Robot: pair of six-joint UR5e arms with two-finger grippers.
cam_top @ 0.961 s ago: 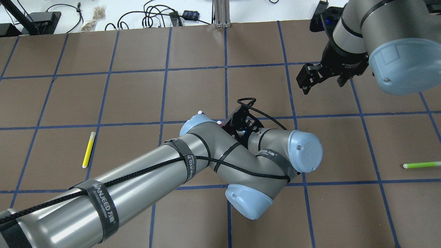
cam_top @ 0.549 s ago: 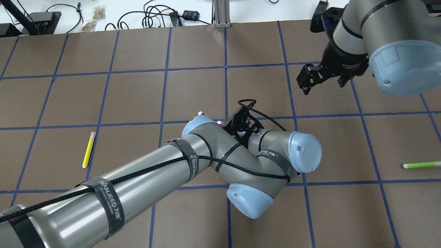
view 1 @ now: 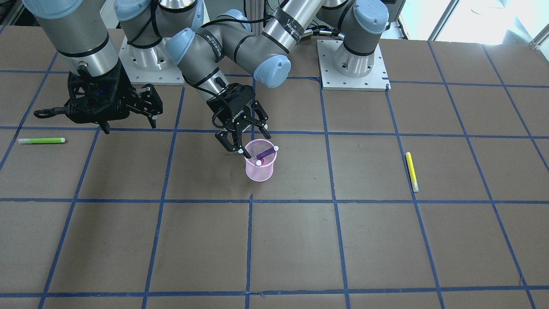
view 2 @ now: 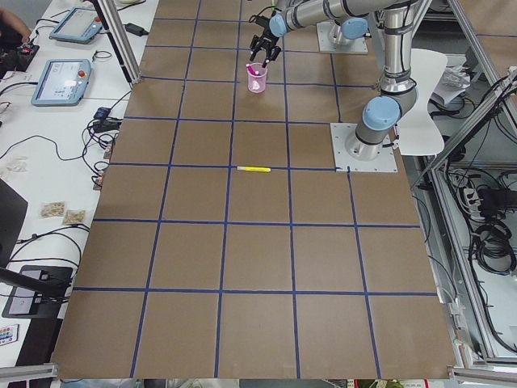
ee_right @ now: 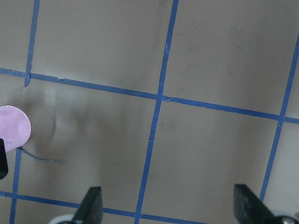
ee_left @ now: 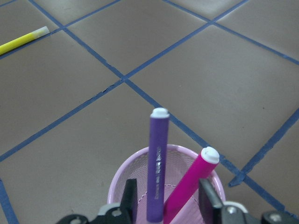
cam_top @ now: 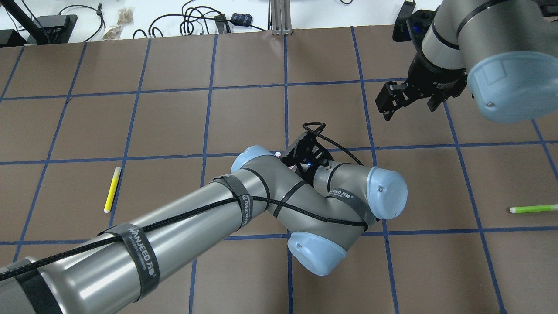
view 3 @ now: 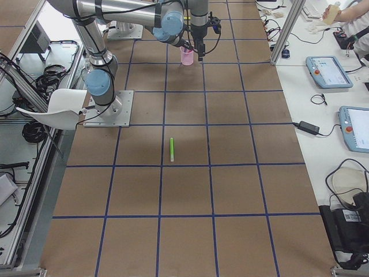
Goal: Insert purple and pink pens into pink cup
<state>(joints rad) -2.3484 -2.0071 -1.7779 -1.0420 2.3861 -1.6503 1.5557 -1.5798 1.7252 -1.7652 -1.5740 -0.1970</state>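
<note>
The pink mesh cup (view 1: 260, 171) stands upright near the table's middle. The purple pen (view 1: 266, 152) and the pink pen (view 1: 260, 162) both stand inside it, leaning on its rim. In the left wrist view the purple pen (ee_left: 156, 163) and the pink pen (ee_left: 189, 186) rise from the cup (ee_left: 122, 173) between my left gripper's open fingers (ee_left: 128, 196). My left gripper (view 1: 256, 143) hovers just above the rim, open and holding nothing. My right gripper (view 1: 128, 123) is open and empty, well off to the side; its wrist view shows the cup (ee_right: 14, 130) at the left edge.
A yellow pen (view 1: 411, 171) lies on the brown paper on my left side, and also shows in the overhead view (cam_top: 112, 189). A green pen (view 1: 41, 140) lies on my right side (cam_top: 534, 209). My left arm (cam_top: 261, 196) hides the cup from overhead.
My left gripper has opened, and one white pen tip that showed beside the arm overhead is now out of sight. The right arm has barely moved.
</note>
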